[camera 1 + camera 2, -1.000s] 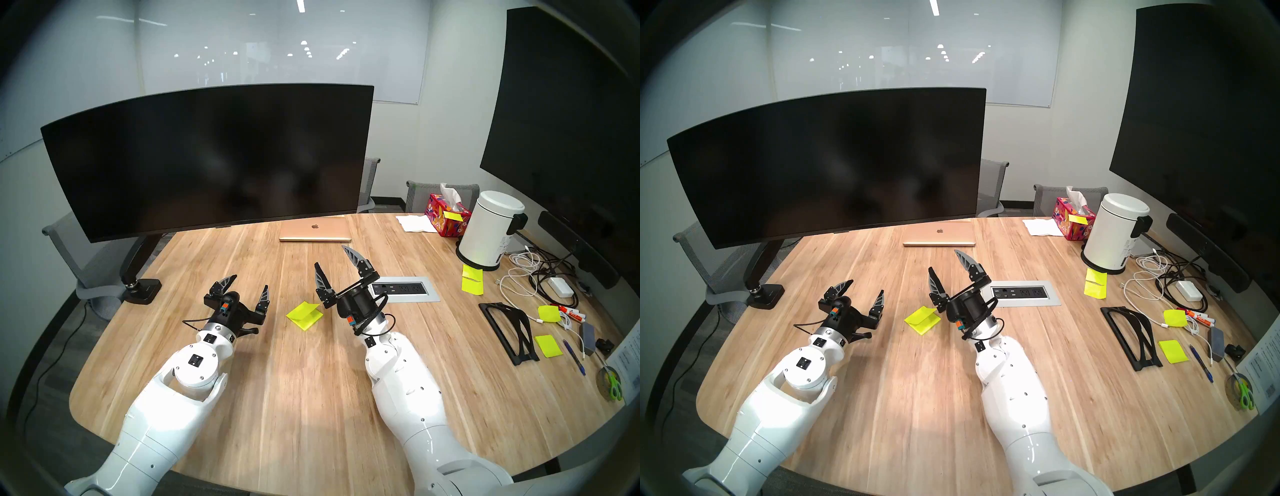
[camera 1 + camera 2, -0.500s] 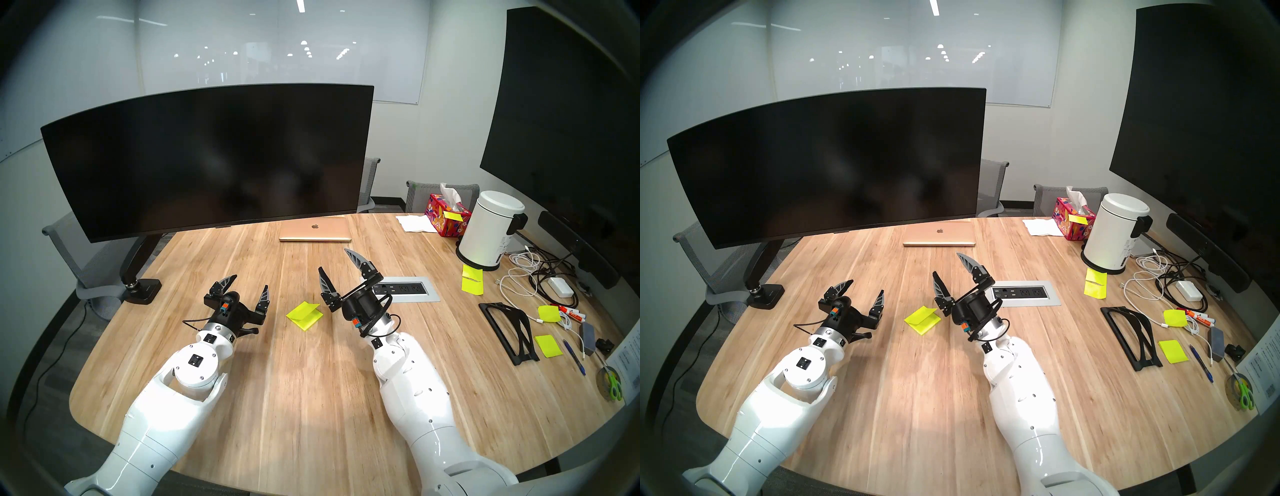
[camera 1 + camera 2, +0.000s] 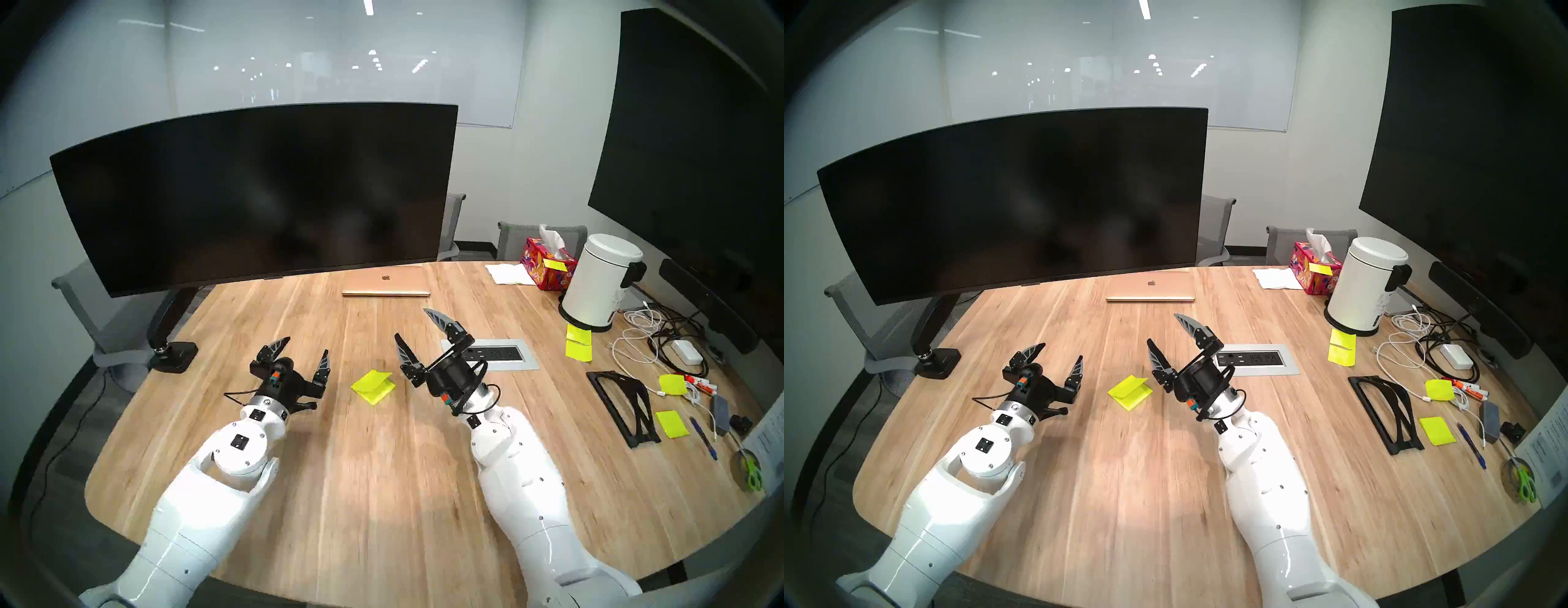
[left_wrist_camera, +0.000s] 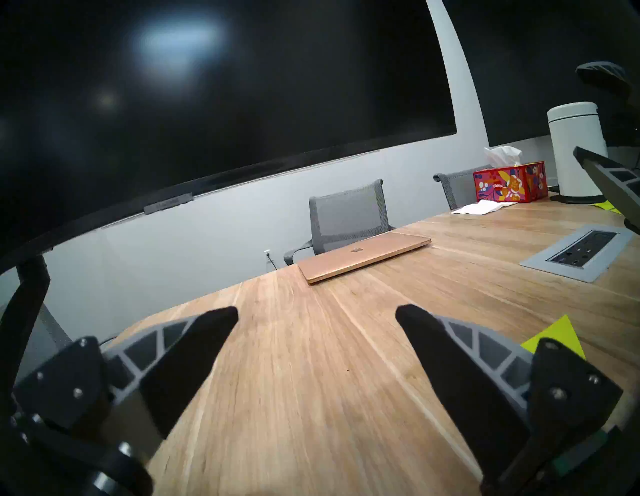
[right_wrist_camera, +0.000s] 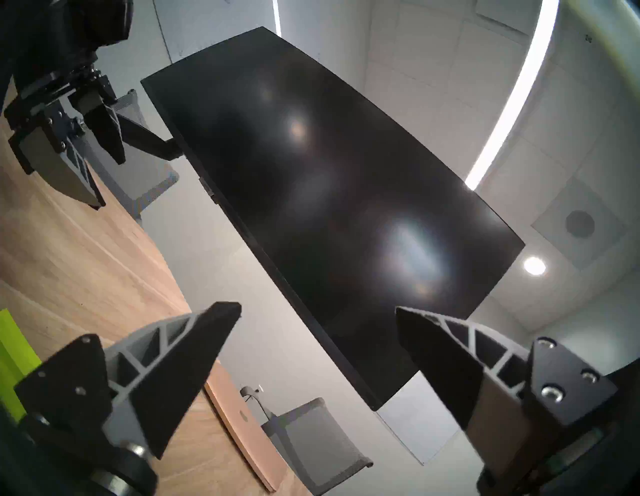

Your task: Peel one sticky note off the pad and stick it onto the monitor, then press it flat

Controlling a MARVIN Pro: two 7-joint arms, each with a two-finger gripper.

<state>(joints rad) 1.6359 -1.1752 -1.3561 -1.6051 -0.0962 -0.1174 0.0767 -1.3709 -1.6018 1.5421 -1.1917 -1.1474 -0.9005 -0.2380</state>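
Beside pad (image 3: 373, 386): right gripper (image 3: 418, 329), left gripper (image 3: 303, 350) wide, empty.

Both arms wear glossy white shells with small dark screws and black square ports. The left gripper (image 3: 303, 352) and right gripper (image 3: 418, 333) are black, with grey trussed fingers, orange-teal connectors and thin black cables looping at the wrists.
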